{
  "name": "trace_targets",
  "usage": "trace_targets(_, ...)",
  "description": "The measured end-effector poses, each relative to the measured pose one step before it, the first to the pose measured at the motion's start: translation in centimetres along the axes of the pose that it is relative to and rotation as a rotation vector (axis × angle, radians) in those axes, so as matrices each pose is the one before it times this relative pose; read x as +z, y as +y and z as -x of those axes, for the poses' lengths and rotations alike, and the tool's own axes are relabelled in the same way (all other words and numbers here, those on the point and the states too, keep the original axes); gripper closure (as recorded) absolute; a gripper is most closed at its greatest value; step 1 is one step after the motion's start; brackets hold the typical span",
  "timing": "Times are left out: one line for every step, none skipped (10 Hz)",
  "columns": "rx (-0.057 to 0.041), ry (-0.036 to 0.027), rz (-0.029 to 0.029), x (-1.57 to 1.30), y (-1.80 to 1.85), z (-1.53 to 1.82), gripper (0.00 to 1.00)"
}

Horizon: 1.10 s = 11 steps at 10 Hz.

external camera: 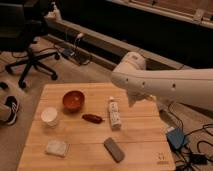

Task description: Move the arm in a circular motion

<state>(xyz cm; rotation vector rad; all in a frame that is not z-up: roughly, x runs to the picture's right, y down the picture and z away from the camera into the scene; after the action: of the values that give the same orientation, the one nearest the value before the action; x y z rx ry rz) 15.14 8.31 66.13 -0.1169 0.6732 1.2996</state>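
Note:
The arm (165, 85) is a thick cream-white tube with small dark screw holes. It reaches in from the right edge to a rounded elbow (132, 62) above the far right part of the wooden table (140, 135). Its short end with the gripper (131, 100) hangs down below the elbow, just right of a lying white bottle (115, 112). The gripper is mostly hidden behind the arm and touches nothing that I can see.
On the table are a red-brown bowl (73, 100), a white cup (49, 115), a small reddish oblong thing (92, 118), a dark grey block (114, 149) and a pale sponge (56, 147). An office chair (25, 45) stands far left. A blue box (176, 137) and cables lie on the floor at right.

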Motion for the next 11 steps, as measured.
trace_targets(-0.06439,-0.01101,0.00335,-1.402,2.330,-1.388,0.27)
trace_targets(-0.08383,-0.00869,0.01594,-1.720,3.124,-1.472,0.27)
trace_targets(-0.11624,0.00099,0.04705,-1.899,4.520,-1.409,0.27)
trace_targets(-0.08689,0.00390,0.05489,-1.168,3.809,-0.559,0.27)
trace_targets(-0.07964,0.00203,0.06680,-0.871,3.868,0.103,0.27)
trace_targets(-0.08819,-0.01106,0.08827,-0.723,4.504,1.190,0.27)
trace_targets(-0.05372,-0.01840,0.06537,-0.174,2.801,1.583,0.27)
trace_targets(-0.04350,-0.03342,0.06619,0.062,2.229,2.412,0.27)
trace_targets(-0.03224,-0.05685,0.05929,0.227,1.254,3.386,0.27)
trace_targets(-0.01891,-0.08288,0.03692,0.297,-0.179,4.113,0.27)
trace_targets(-0.00763,-0.08268,0.01687,0.207,-0.951,3.718,0.27)
